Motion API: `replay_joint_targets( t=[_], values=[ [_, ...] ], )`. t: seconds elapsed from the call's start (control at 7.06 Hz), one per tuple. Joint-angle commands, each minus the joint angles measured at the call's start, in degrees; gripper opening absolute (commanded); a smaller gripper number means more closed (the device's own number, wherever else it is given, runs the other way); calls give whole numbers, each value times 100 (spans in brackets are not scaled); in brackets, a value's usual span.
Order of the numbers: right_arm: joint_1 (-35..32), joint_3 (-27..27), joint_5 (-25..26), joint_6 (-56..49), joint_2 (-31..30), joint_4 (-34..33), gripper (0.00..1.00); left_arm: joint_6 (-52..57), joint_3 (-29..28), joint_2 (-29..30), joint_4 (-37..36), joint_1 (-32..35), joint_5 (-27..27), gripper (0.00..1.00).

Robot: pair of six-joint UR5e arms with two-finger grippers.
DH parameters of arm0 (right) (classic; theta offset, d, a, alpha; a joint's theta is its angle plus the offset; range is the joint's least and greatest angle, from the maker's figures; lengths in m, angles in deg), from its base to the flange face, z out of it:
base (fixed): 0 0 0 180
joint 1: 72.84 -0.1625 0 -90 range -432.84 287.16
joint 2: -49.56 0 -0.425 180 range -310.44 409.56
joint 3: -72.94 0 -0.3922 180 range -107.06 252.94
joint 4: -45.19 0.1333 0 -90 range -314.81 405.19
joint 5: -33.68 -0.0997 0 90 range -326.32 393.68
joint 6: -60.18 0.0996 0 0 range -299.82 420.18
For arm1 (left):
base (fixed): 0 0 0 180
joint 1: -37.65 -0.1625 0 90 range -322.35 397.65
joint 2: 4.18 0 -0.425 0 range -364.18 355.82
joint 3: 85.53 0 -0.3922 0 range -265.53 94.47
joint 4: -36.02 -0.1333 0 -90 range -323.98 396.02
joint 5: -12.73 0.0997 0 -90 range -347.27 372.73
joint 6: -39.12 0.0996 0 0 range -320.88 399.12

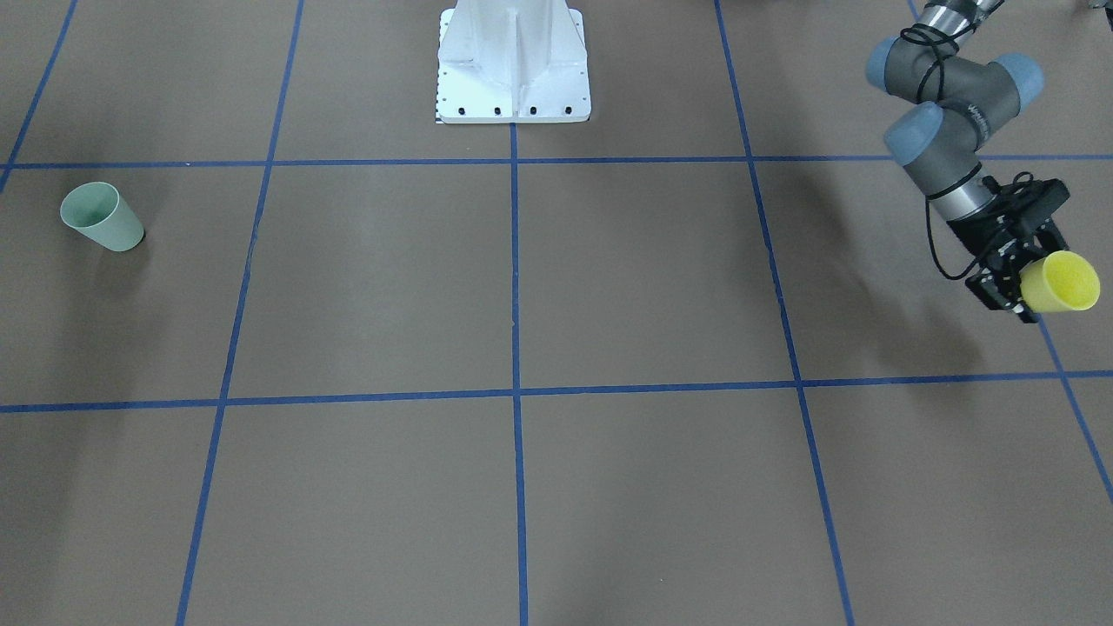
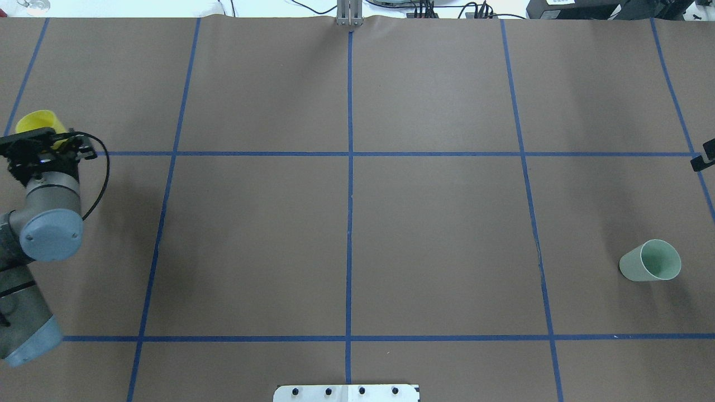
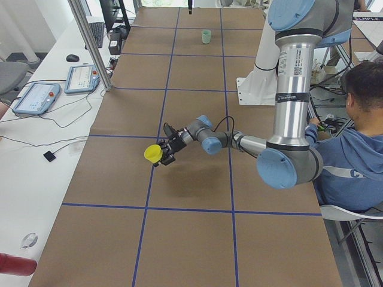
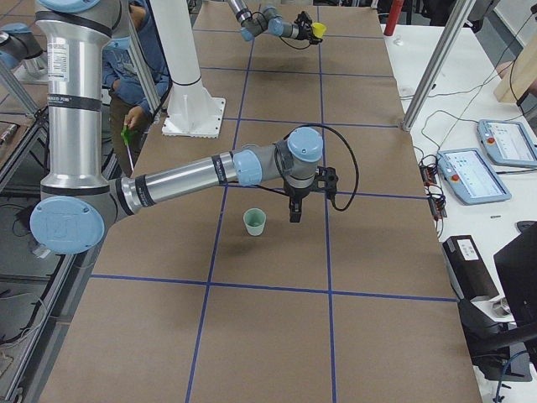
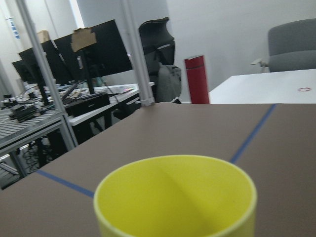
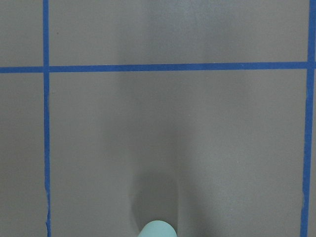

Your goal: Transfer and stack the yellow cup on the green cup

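yellow cup point(image 1: 1061, 283) shown clasped in the left gripper point(image 1: 1030, 291), tilted with its mouth turned outward, close to the left-end edge of the table point(image 1: 609, 287) and, as far as can be judged, clear of the surface. left forearm is stretched low and outward. green cup point(image 1: 102, 217) is set upright near the opposite end, well apart, with open surface between. right gripper point(image 4: 294, 214) is hung pointing down near the green cup; it is open and empty.

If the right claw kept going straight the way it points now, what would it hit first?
Probably the bare table, not the green cup: the right claw points straight down beside the cup, which only shows at its wrist view's bottom edge.
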Motion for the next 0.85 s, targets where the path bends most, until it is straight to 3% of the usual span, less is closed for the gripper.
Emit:
replay_joint_targets(
  t=[0.0,0.14,0.28,0.57,0.71],
  values=[
    [60,98,313,-14,311,10,100,1888,-877,1347,1947,-59,-506,0],
    [243,99,516,-5,591,10,100,2985,-873,1588,2347,-268,-737,0],
    [523,186,753,3,1002,-94,100,3413,-881,1877,2708,-374,-948,0],
    [805,239,738,21,1322,44,100,3879,-908,2709,2870,-541,-1283,0],
    [1199,274,738,21,1471,394,100,4275,-1021,2776,3070,-725,-1797,0]
  ],
)
